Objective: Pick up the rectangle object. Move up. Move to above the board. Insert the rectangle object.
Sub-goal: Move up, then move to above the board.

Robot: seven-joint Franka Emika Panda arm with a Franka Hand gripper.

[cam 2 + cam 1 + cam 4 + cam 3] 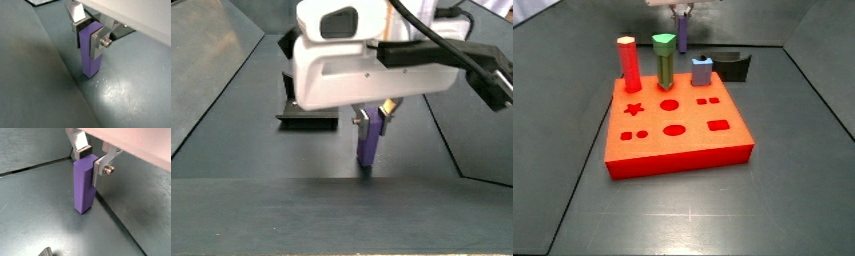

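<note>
Rectangle object [84, 183] stands upright on the tabletop [40, 213], tool [92, 159] clamped on its top in both wrist views; side view adds board [673, 125], peg probably behind it.

Grey metal floor [800, 160] and its load.
Ahead of the gripper [683, 14]: thick red-orange board [673, 150]; beside it the dark fixture [731, 67]; the purple rectangle object [84, 183] seemingly stands directly below.

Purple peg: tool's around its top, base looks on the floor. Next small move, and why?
Probably a short straight lift. The tool has its silver fingers on either side of the top of the purple peg, which stands upright with its base seemingly on the grey floor. The board sits apart, so the peg must go up before travelling.
</note>
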